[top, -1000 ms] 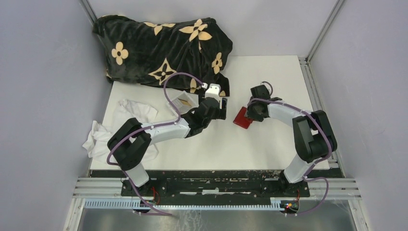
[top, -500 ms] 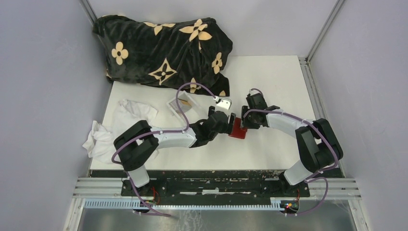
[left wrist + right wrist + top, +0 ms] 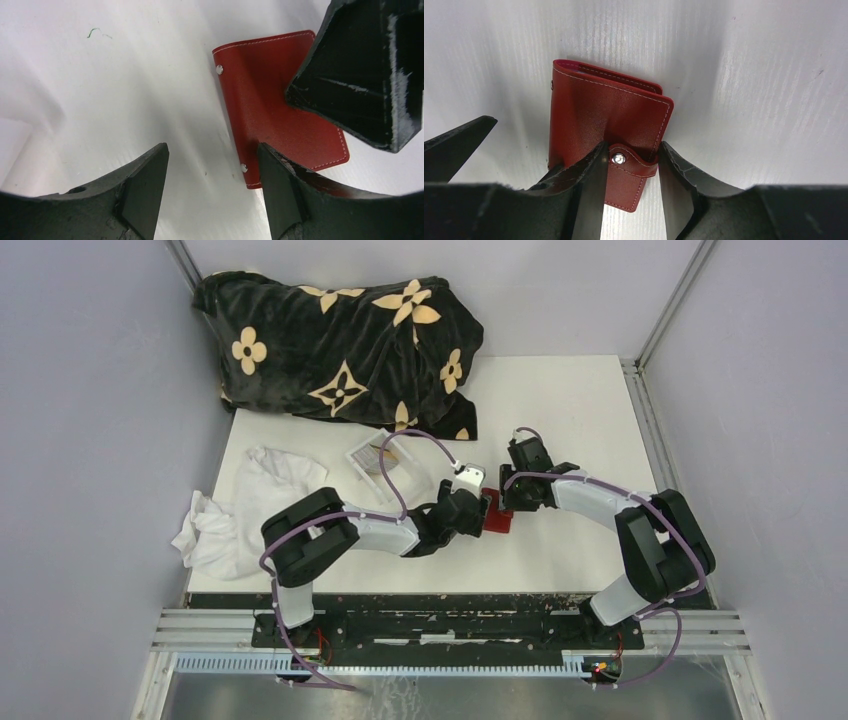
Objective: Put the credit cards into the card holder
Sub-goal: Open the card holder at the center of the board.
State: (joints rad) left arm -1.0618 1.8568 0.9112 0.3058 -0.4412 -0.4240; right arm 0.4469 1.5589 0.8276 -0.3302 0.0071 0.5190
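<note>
The wallet (image 3: 270,100) lies flat between the claws. The right claw (image 3: 631,147) pinches its snap tab (image 3: 629,170) from the right. The left claw (image 3: 211,150), open and empty, sits just at its left edge.

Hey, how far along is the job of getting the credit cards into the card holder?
Nothing looks done: the card holder lies closed on the table, snap tab fastened. In hand: the right gripper grips it at the tab, and the open left gripper is poised over its riveted edge. Left: opening it and loading every card; none shows at either gripper.
</note>
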